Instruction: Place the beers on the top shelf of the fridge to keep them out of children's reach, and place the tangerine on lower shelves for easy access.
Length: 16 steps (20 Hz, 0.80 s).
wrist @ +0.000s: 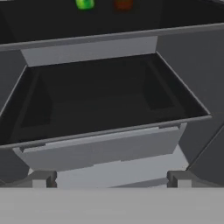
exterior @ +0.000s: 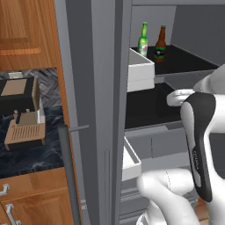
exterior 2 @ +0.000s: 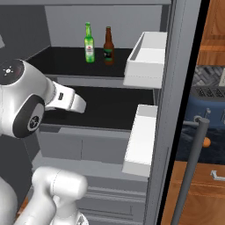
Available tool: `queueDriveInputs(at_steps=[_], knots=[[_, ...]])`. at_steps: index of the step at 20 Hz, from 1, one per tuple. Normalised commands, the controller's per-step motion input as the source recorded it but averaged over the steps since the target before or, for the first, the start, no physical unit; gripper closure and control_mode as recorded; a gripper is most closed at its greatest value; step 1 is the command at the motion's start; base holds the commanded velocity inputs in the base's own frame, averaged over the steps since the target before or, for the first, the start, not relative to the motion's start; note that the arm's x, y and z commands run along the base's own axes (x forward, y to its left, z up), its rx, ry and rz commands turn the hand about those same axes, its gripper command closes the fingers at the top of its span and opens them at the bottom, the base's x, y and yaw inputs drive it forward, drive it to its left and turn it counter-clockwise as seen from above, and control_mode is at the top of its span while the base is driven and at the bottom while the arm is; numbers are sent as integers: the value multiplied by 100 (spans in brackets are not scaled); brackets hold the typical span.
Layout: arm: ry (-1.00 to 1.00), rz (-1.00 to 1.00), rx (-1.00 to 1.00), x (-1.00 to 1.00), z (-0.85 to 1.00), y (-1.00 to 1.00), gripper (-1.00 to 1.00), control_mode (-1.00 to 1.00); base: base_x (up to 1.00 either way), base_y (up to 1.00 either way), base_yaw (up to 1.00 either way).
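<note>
A: Right base view has both beers upright on the top shelf (exterior 2: 66, 59) of the fridge (exterior 2: 176, 66): the green bottle (exterior 2: 89, 43) to the left, the brown bottle (exterior 2: 108, 46) just beside it on the right, apart, toward the far wall.

B: So that half looks done. And the tool?

A: In the hand view the tool (wrist: 111, 178) has its tips spread wide with nothing between them. It points into the bare lower shelf (wrist: 100, 109), one board below the bottles.

B: Where is the tangerine?

A: I judge it to be the small orange ball (exterior 2: 206, 142) on the dark counter (exterior 2: 215, 132), outside the fridge to the right, past the open door and near the blue toaster (exterior 2: 211, 110).

B: Then the tangerine step is still to do, I'd say.

A: Agreed. The next move calls for drawing the arm out of the fridge, swinging or driving right, and bringing the open tips down around the fruit.
</note>
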Motion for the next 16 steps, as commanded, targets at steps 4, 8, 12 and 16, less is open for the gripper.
queueDriveInputs(at_steps=[4, 8, 12, 16], knots=[[3, 0, 0, -2, -25, 6, -100, -100, 0, 0, 0], [1, 0, 0, -11, -16, 0, -100, -100, 0, 0, 0], [0, 0, 0, -24, -8, 0, -100, -100, 0, 0, 0], [0, 0, 0, -23, -7, 0, -100, -100, 0, 0, 0]])
